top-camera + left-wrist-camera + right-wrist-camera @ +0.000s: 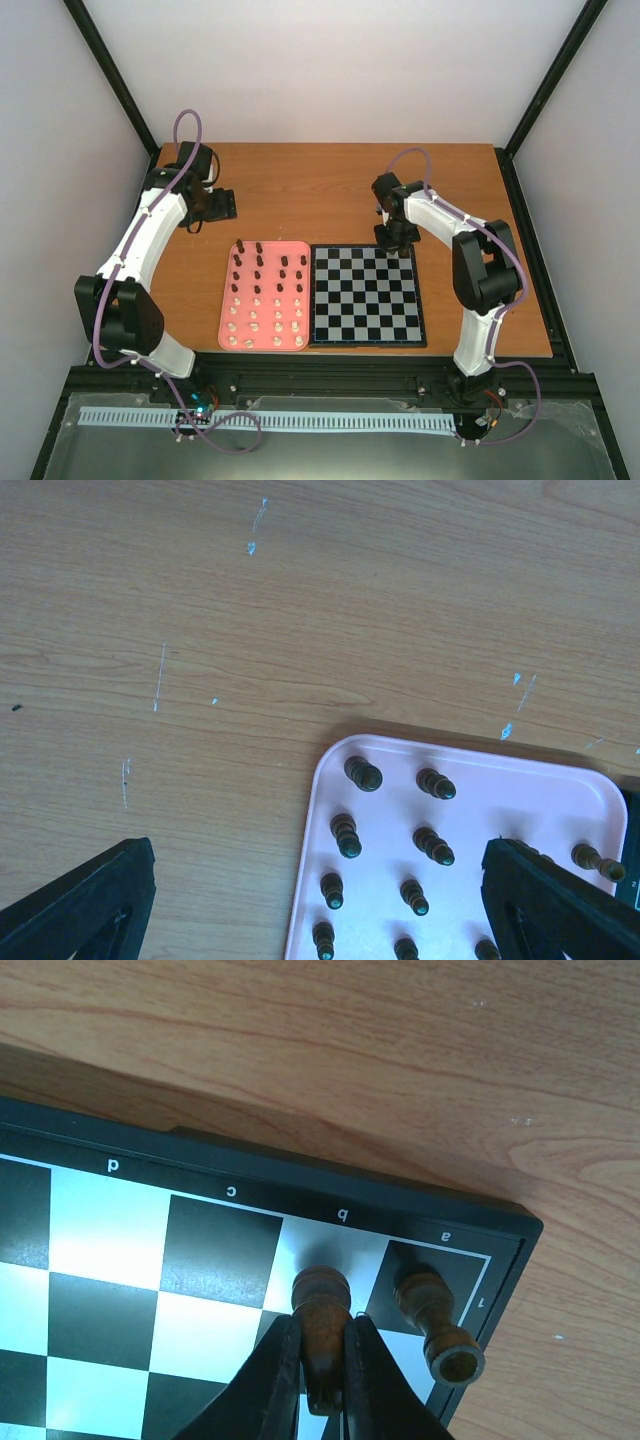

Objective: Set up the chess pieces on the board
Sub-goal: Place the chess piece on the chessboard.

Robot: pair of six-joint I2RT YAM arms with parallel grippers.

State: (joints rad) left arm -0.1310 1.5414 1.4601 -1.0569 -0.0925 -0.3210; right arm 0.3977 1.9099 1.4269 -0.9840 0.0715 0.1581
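The board (366,295) of black and pale checks lies at mid table, right of a pink tray (226,320). The tray holds several dark pieces (258,262) at the back and cream pieces (255,325) at the front. My right gripper (397,240) is at the board's far right corner. In the right wrist view it (322,1360) is shut on a dark brown piece (322,1305) whose base rests over square b1. Another dark piece (440,1325) stands on a1. My left gripper (222,204) hangs open over bare wood behind the tray; its fingers (90,895) are behind and left of the tray's corner (345,755).
Black frame posts rise at the table's back corners (120,80). A black rail (320,375) runs along the near edge by both arm bases. Bare wood (300,190) lies behind the tray and board.
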